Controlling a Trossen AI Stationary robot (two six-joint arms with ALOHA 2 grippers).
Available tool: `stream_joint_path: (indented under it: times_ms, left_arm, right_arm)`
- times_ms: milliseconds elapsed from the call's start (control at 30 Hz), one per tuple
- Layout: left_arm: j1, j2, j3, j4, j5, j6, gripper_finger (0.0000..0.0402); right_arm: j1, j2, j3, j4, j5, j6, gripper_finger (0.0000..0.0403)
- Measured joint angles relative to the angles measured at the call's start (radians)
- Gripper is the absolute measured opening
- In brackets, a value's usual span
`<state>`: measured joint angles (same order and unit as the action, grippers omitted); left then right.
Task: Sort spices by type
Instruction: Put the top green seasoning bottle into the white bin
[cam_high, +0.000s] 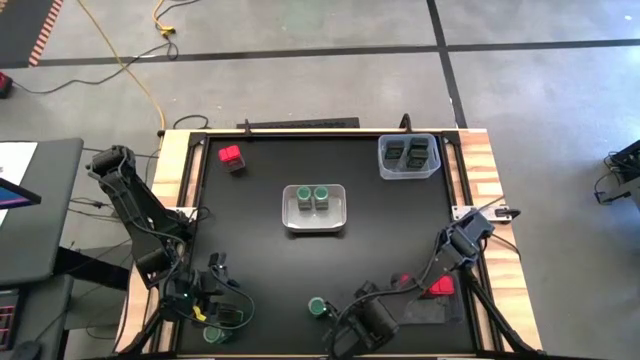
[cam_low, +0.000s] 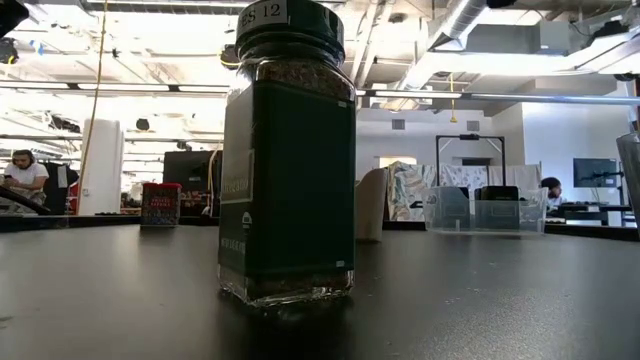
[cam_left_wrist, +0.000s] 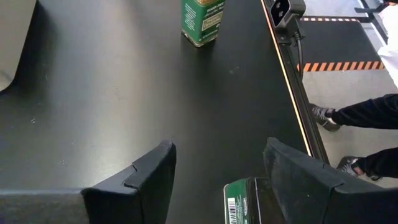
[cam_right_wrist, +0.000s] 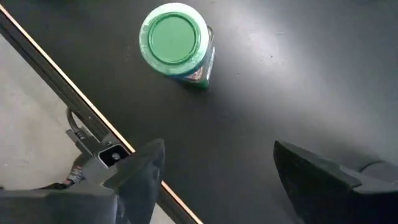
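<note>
you're between picks: right gripper (cam_right_wrist: 214, 168) hangs apart and empty near the green-lidded jar (cam_right_wrist: 174, 38); next, centre over it. left gripper (cam_left_wrist: 217, 171) waits apart.

- The left arm (cam_high: 140, 215) is dark, built of jointed black segments, with a thin cable running along it.
- Small green lights glow near its wrist.
- The right arm (cam_high: 455, 250) is equally dark, with a pale grey bracket at its elbow joint.
- In both wrist views, the jaws are thick, matte black wedges with angled, faceted inner faces.
</note>
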<state>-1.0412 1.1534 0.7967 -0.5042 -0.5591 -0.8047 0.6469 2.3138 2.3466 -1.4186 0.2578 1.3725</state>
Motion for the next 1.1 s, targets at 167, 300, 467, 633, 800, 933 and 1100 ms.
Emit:
stream_joint_path:
  times_ms: [167, 300, 467, 633, 800, 933, 1100]
  left_arm:
    - [0.0, 0.0, 0.0, -0.001, 0.0, -0.001, 0.0231]
    - [0.0, 0.0, 0.0, -0.001, 0.0, -0.002, 0.0231]
    - [0.0, 0.0, 0.0, -0.001, 0.0, -0.003, 0.0231]
    - [0.0, 0.0, 0.0, -0.001, 0.0, -0.003, 0.0231]
    - [0.0, 0.0, 0.0, -0.002, 0.0, 0.006, 0.0231]
    - [0.0, 0.0, 0.0, -0.001, 0.0, 0.015, 0.0231]
    - [0.0, 0.0, 0.0, 0.0, 0.0, 0.015, 0.0231]
  right_arm:
    - [0.008, 0.0, 0.0, 0.003, 0.003, 0.016, 0.0364]
    - [0.015, 0.0, 0.0, 0.024, 0.032, 0.077, 0.0394]
    - [0.034, 0.0, 0.0, 0.027, 0.085, 0.162, 0.0393]
    - [0.06, 0.001, -0.017, 0.091, 0.083, 0.15, 0.0389]
    - [0.068, 0.049, -0.016, 0.201, 0.104, 0.013, 0.0388]
    - [0.052, 0.093, -0.018, 0.23, 0.096, -0.016, 0.0388]
    - [0.026, 0.101, -0.017, 0.23, 0.102, 0.012, 0.0388]
